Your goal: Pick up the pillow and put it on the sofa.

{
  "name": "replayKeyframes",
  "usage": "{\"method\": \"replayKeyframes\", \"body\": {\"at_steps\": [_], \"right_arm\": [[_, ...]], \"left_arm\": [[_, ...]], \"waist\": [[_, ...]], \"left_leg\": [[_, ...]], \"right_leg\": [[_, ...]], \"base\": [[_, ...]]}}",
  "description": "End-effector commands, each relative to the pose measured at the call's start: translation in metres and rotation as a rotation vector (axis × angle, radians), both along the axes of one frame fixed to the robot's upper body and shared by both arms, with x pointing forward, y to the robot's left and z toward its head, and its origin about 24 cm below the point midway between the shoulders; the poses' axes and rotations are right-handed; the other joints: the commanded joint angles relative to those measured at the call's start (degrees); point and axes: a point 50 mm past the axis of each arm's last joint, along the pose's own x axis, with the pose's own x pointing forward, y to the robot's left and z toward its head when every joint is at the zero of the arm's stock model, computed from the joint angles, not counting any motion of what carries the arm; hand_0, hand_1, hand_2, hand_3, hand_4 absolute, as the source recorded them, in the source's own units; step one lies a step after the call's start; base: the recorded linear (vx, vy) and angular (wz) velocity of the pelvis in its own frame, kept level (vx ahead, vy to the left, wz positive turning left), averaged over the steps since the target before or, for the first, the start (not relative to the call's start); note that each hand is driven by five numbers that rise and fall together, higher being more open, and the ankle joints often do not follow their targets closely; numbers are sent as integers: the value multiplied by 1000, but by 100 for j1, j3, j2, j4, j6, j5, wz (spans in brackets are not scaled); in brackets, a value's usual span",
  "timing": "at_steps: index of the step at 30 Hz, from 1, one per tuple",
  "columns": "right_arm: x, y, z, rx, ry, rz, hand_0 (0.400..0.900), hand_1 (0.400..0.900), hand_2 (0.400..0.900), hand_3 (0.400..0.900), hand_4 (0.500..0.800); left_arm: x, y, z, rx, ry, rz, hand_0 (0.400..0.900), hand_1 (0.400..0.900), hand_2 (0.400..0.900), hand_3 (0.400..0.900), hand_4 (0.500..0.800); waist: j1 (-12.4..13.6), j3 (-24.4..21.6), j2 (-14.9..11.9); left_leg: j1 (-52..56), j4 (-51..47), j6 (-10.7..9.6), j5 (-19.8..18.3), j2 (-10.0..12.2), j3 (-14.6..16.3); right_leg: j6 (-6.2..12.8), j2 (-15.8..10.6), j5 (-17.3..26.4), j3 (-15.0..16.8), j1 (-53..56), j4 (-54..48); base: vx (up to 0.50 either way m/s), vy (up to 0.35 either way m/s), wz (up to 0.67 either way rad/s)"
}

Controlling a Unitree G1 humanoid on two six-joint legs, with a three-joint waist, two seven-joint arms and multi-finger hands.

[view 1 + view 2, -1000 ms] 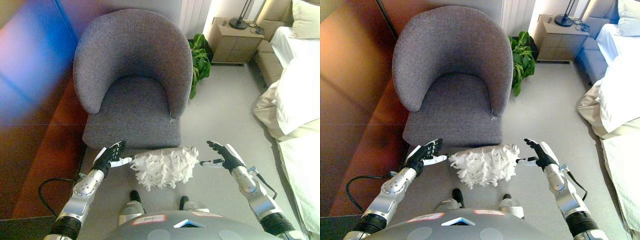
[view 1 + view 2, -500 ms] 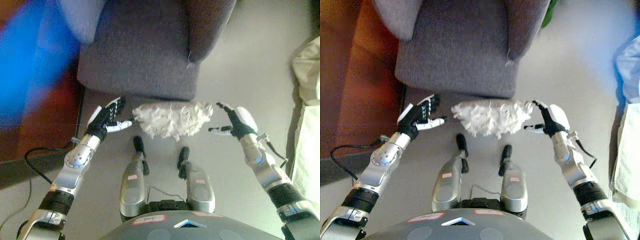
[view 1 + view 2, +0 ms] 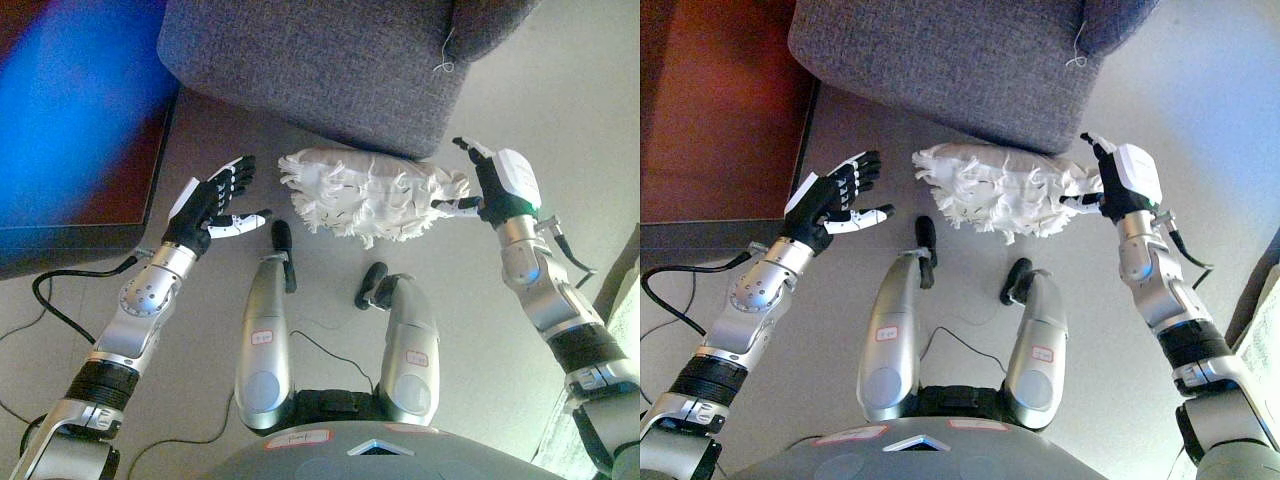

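Grey woven-fabric sofa: standing at top of view. White shaggy fringed pillow: lying on the pale floor just before the sofa's base. Right hand: fingers spread, hovering over the pillow's right end. Left hand: fingers splaying wide, hovering apart from pillow

Silver-grey jointed arms; dark left hand, white-tipped; dark right hand, white cover at 12 o'clock.

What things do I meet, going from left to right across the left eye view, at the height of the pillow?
Left hand, open → white fluffy pillow on the floor → right hand, open, at the pillow's right end.
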Motion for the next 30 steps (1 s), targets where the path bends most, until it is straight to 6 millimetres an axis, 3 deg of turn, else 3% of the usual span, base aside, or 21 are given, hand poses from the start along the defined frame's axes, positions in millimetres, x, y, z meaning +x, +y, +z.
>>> {"method": "replayKeyframes", "body": {"at_steps": [1,8,14,19,30], "right_arm": [[7,-9,36,-131,-156,-13,900,900,900,900,800],[13,-12,44,-115,-101,-4,900,900,900,900,800],[15,-18,25,57,105,-20,900,900,900,900,800],[15,-21,18,60,252,-30,900,900,900,900,800],[34,-28,45,-71,92,-115,900,900,900,900,800]], "left_arm": [[1,-23,39,-51,-224,-123,900,900,900,900,800],[-1,-26,44,-58,-231,-153,900,900,900,900,800],[-2,-26,43,-52,-215,-169,900,900,900,900,800],[-5,-24,43,-51,-201,-173,900,900,900,900,800],[-6,-32,46,-78,-226,-201,900,900,900,900,800]], "waist": [[29,-215,198],[35,-140,361],[69,-86,436],[92,-55,458],[152,-75,550]], "left_leg": [[324,936,103,-1511,75,175],[-293,2029,173,-1882,54,135],[-660,2616,171,-2002,-1,62],[-877,2897,147,-1984,5,29],[-1446,4011,179,-2272,53,-29]], "right_leg": [[57,54,202,239,-320,218],[-10,-63,-189,437,-978,1293],[-23,-151,-362,503,-1352,1897],[-12,-195,-351,508,-1579,2151],[10,-313,-542,636,-2126,3061]], "base": [[1,-3,10],[23,-6,11],[35,-12,10],[21,-8,4],[1,24,0]]}}
